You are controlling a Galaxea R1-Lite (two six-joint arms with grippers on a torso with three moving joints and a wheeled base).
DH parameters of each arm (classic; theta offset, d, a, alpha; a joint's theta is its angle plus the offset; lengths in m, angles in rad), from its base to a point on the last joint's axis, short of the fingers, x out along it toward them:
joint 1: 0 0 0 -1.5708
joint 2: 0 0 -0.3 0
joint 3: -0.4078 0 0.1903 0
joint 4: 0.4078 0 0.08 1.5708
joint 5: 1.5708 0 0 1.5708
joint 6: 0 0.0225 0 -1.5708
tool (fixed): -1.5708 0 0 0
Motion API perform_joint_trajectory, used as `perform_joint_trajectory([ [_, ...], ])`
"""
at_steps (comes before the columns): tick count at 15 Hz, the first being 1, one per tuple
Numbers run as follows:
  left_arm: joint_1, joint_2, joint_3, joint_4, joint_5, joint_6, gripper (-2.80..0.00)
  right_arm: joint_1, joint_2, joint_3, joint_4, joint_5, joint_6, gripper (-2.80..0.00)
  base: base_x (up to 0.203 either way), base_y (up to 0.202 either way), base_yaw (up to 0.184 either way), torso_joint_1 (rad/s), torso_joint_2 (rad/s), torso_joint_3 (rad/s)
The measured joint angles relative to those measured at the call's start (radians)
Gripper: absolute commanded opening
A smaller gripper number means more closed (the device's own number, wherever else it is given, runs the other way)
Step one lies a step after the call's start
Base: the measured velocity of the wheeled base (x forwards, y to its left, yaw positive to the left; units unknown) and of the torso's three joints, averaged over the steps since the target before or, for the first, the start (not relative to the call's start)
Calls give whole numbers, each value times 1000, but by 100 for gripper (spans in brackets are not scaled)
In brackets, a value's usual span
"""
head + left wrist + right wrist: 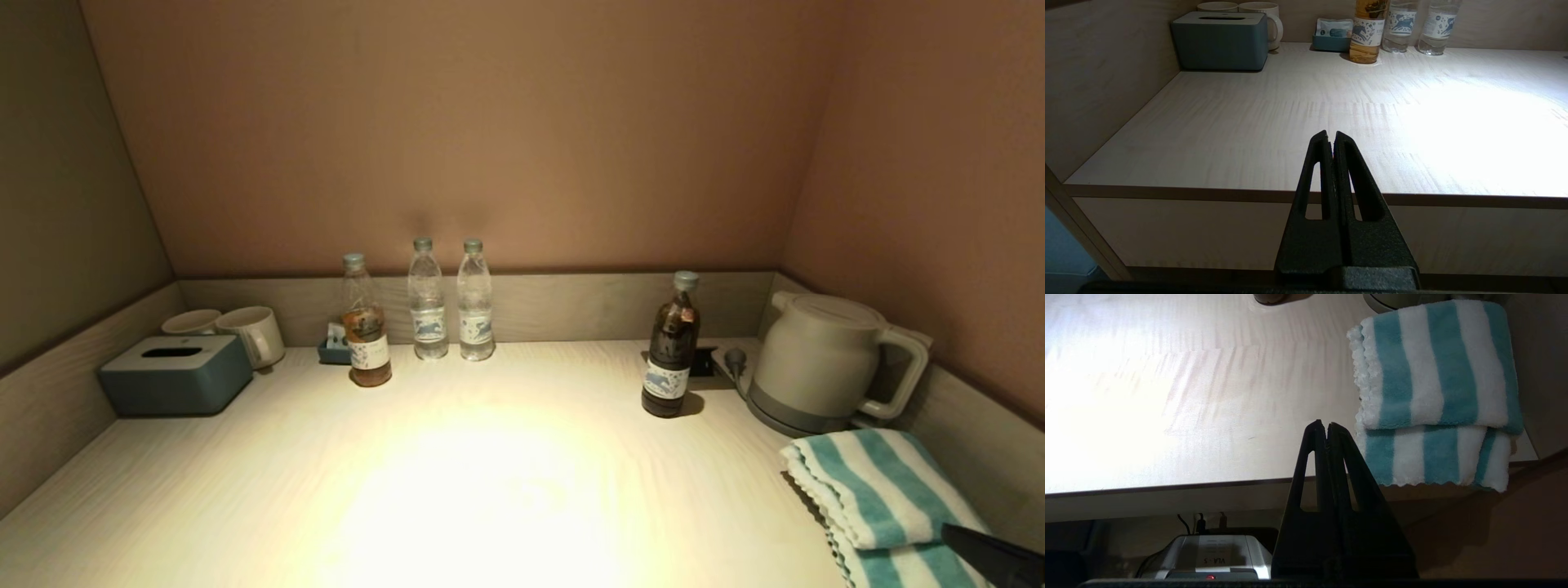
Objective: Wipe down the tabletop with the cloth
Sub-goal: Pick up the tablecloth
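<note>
1. So, the cloth (1433,396) lies folded at the front right corner of the counter (490,490), its near edge hanging over the counter's front lip.
2. Right tool (1327,426) is just in front of the counter's edge, beside the cloth's hanging edge, w/ no visible contact; fingers pressed together, nothing between them.
3. In the head view only a dark tip of the right tool (992,555) shows, at the cloth's near corner.
4. Left tool (1331,136) hangs at the front left of the counter, also closed tight & empty, well apart from the cloth.
5. Just behind the cloth: kettle (824,359) on its base, then a dark bottle (671,347) to its left.
6. Back rim: amber bottle (365,322), 2 clear water bottles (451,300), small sachet tray (1333,34).
7. Back left corner: tissue box (175,373), 2 mugs (237,331) behind it.
8. Bright light patch mid-counter; low grey-wood rim at back & sides, plain walls above.
</note>
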Motion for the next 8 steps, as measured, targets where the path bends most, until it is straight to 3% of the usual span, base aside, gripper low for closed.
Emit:
perform_joint_trajectory([
  [8,0,0,0,0,0,0,-280,-32,486,-125,-48,-123,9,-280,0,0,0,0,0,0],
])
